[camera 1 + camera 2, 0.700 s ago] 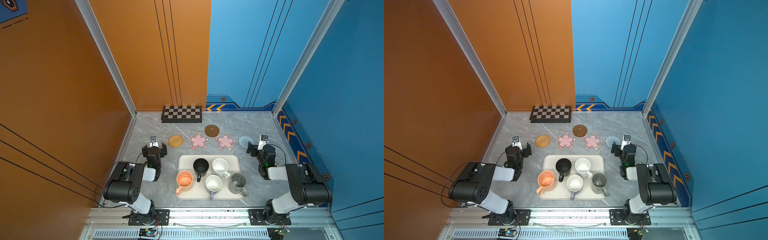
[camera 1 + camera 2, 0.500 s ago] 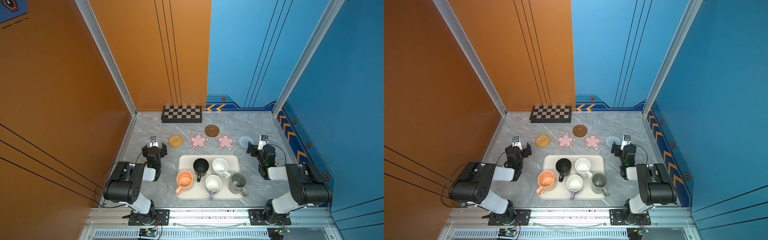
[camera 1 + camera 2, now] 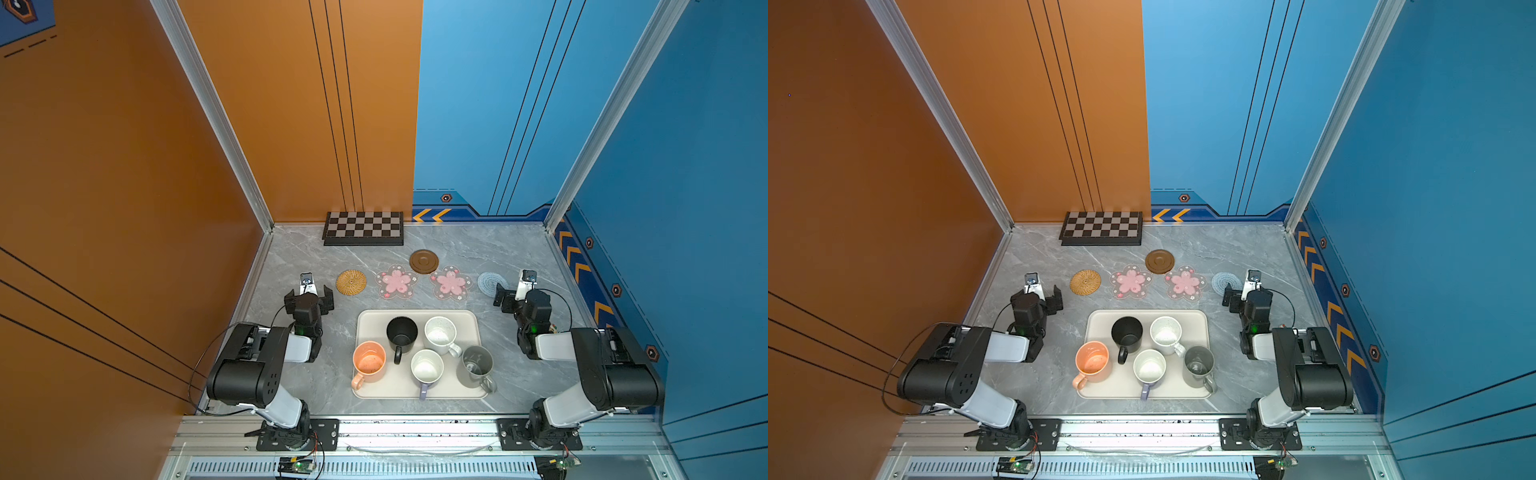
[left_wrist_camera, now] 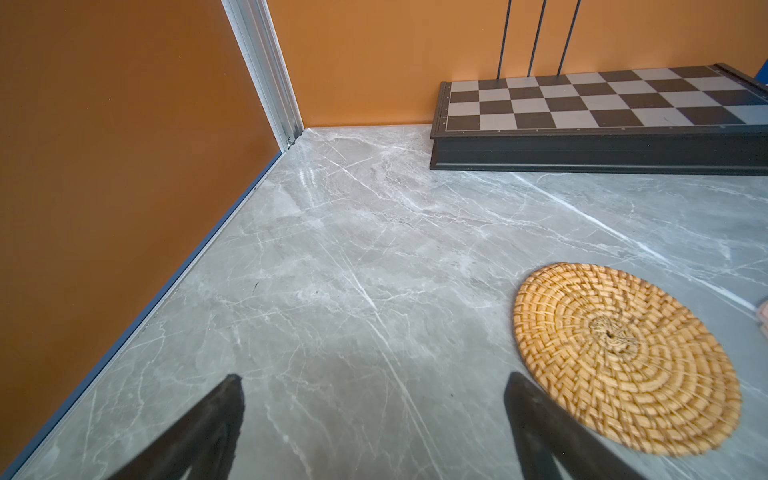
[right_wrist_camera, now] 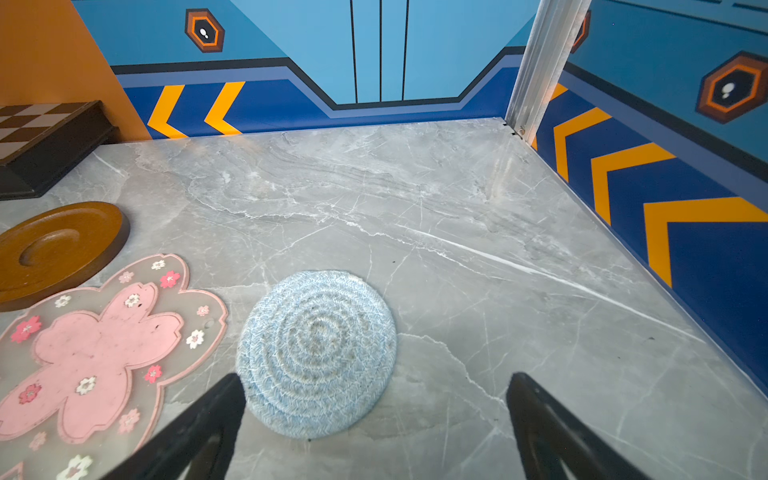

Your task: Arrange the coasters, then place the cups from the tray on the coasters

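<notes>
Though printed along the rim of the chessboard [image 4: 582,104], tiny characters too small to read. Board itself: black and grey squares on a thick black case, flat against the back wall of the grey, white-veined, marble-look desk [image 3: 291,257].

Across the middle of the desk, a row of flat, bare mats: at the left a round rattan coaster [image 3: 351,282] of coiled tan weave, then a pink blossom coaster [image 3: 396,282], a second pink blossom coaster [image 3: 451,283], both with translucent borders dotted with small flowers, and at the right a round grey-blue coaster [image 5: 316,353] of braided cord. Set back from the row, between the two blossoms and just beside both: a round wooden coaster [image 3: 424,261], dark brown, with a turned recess at its centre.

Nearer the robot, a smooth cream tray [image 3: 467,324] with rounded corners and a low rim, carrying all five cups upright: black mug [image 3: 402,332] and white speckled mug [image 3: 440,330] at the back; peach mug [image 3: 369,361], lavender mug [image 3: 427,365] with white inside, and tall grey mug [image 3: 476,365] at the front.

Left gripper [image 4: 374,378]: jaws spread wide, only bare desk between them, inner fingertip just beside the rattan coaster. Right gripper [image 5: 374,378]: likewise spread wide and empty, inner fingertip at the edge of the grey-blue coaster; not touching it, merely above it.
</notes>
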`<state>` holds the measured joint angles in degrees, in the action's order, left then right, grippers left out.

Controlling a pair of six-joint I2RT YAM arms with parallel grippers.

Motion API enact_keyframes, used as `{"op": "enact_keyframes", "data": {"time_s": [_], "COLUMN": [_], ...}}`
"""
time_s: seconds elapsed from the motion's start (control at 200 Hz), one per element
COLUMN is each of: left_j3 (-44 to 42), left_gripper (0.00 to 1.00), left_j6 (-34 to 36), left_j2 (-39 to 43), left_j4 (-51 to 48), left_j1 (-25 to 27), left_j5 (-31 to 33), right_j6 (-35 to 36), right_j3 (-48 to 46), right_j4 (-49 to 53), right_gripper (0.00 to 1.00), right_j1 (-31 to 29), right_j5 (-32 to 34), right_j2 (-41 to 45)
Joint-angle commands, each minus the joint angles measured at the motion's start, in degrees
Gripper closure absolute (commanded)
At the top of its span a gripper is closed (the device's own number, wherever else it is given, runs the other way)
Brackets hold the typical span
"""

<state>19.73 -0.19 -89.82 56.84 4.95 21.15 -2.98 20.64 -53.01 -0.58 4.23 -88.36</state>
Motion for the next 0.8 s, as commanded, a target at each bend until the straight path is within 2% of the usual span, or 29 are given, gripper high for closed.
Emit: {"op": "enact_keyframes", "data": {"time_s": [0.0,0.3,0.395,0.46,0.591,0.791], "left_j3": [0.3,0.4,1.0,1.1,1.7,1.8], "left_gripper": [0.02,0.02,0.02,0.02,0.02,0.02], "left_j6": [0.9,0.9,-0.4,0.2,1.4,1.3], "left_j2": [-0.6,-0.6,0.0,-0.1,0.0,0.0], "left_j4": [0.9,0.8,-1.5,-1.5,-2.9,-3.0], "left_j1": [0.5,0.4,-1.9,-1.6,-2.2,-2.4], "left_j5": [0.3,0.2,-4.7,-5.3,-10.9,-11.3], "right_j6": [-0.5,-0.5,-0.5,-0.5,-0.5,-0.5], "right_j3": [0.8,0.7,0.8,0.8,0.8,0.8], "right_j4": [1.1,1.1,1.1,1.1,1.1,1.1], "right_gripper": [0.0,0.0,0.0,0.0,0.0,0.0], "right_j1": [-0.1,0.0,0.0,0.0,0.0,-0.1], "right_j5": [-0.6,-0.5,-0.5,-0.5,-0.5,-0.4], "right_j2": [-0.2,-0.2,-0.2,-0.2,-0.2,-0.2]}}
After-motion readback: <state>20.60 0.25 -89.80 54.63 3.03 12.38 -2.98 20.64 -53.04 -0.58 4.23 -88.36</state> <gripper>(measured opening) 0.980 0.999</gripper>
